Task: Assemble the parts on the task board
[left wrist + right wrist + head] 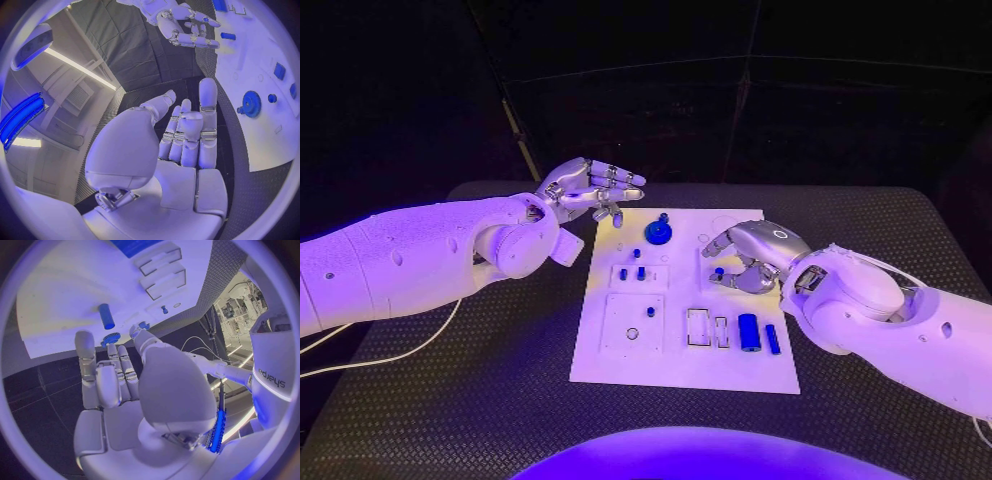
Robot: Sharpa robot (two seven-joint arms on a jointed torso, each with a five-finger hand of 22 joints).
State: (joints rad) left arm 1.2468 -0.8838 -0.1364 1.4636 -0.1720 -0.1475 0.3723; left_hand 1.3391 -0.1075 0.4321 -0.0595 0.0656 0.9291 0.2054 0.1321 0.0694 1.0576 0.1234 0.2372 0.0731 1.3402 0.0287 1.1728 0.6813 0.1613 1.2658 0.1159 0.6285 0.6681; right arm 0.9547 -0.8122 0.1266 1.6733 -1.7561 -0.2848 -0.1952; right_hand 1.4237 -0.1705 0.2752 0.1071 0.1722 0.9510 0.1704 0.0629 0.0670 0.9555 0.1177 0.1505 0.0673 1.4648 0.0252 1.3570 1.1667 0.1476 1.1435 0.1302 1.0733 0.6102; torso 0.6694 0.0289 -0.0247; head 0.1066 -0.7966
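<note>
Both hands hover empty, left hand (593, 188) fingers loosely curled, right hand (747, 256) fingers slightly apart, over the task board (687, 372); loose blue cylinder (749, 331) may roll if nudged

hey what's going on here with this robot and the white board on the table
A two-armed robot is assembling small blue parts on a white task board on a black table. Neither hand appears to hold anything. The left hand hovers at the board's far left corner, fingers apart, near a blue gear. The right hand sits over the board's right side with fingers curled down. A blue cylinder and other small pieces lie on the board.
</note>
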